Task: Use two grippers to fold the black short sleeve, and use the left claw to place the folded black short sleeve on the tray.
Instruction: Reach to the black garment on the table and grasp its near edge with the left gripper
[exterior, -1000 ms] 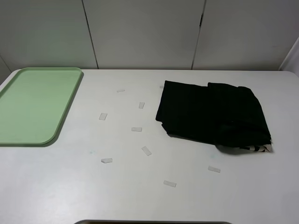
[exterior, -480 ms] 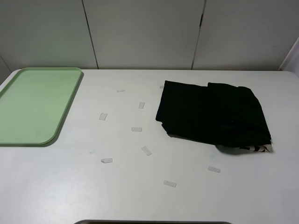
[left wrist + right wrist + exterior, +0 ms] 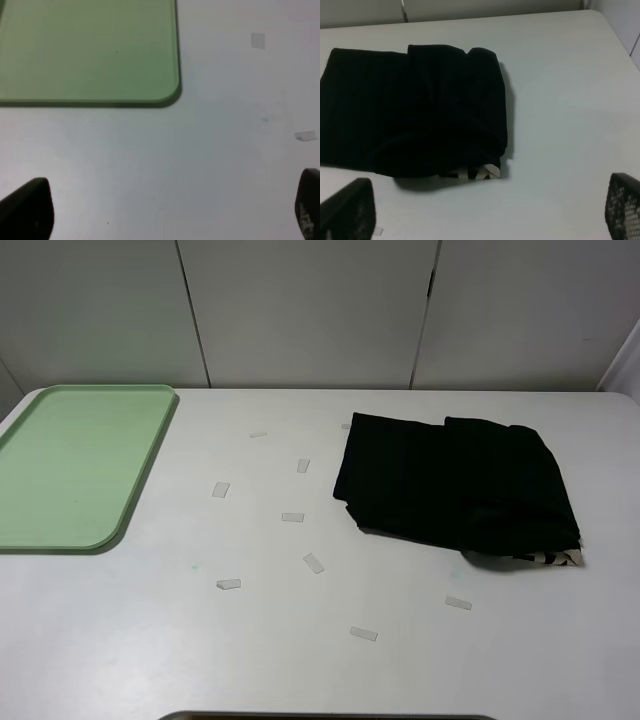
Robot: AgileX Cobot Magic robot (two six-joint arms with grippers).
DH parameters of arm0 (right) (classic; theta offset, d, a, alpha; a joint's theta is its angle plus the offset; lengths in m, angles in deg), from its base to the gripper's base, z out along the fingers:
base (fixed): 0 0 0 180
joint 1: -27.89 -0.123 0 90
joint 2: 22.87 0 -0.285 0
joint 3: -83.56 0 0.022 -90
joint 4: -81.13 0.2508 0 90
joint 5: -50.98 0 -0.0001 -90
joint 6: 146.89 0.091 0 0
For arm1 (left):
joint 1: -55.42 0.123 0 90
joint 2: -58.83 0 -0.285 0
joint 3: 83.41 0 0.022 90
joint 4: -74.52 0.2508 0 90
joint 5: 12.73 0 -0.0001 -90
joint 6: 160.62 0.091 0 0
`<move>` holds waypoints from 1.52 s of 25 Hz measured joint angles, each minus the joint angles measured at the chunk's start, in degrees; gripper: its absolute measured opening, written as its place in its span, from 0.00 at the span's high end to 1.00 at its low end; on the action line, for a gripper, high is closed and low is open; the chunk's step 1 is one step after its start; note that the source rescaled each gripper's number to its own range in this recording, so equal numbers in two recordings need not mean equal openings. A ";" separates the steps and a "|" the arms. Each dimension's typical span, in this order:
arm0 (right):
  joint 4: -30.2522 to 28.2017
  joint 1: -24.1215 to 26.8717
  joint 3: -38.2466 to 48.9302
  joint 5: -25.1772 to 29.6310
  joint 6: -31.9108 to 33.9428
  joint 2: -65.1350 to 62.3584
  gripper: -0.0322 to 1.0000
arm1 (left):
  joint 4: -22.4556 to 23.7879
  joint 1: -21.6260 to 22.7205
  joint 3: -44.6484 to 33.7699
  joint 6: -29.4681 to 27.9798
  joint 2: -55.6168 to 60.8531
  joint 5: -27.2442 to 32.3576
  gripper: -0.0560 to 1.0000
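Observation:
The black short sleeve [image 3: 455,490] lies folded into a rough rectangle on the right half of the white table, with a bit of pale lettering showing at its near right corner. The right wrist view has it [image 3: 415,110] just beyond my right gripper [image 3: 485,210], whose fingers stand wide apart and hold nothing. The pale green tray [image 3: 70,465] sits empty at the far left. My left gripper [image 3: 167,215] hovers open over bare table just in front of the tray's [image 3: 90,50] near corner. Neither arm appears in the exterior high view.
Several small clear tape strips [image 3: 292,517] are scattered over the table between tray and shirt; two of the strips [image 3: 258,40] show in the left wrist view. Grey wall panels stand behind the table's far edge.

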 joint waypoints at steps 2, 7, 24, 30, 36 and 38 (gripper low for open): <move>0.00 0.00 0.00 0.00 0.00 0.00 0.00 | 0.00 0.00 0.00 0.00 0.00 0.00 0.04; 0.00 0.00 0.00 0.00 0.00 0.00 0.00 | 0.00 0.00 0.00 0.00 0.00 0.00 0.04; 0.00 0.00 0.00 0.00 0.00 0.00 0.00 | 0.05 0.00 0.00 0.00 0.00 0.00 0.04; 0.00 0.00 0.00 0.00 0.00 0.00 0.00 | 0.66 0.00 0.00 0.55 -0.22 0.00 0.02; 0.00 0.00 0.00 0.00 0.00 0.00 0.00 | 0.55 0.00 3.85 1.31 -9.44 0.58 0.00; 0.00 0.00 0.00 0.00 0.00 0.00 0.00 | 0.13 0.00 6.39 1.31 -15.32 0.53 0.00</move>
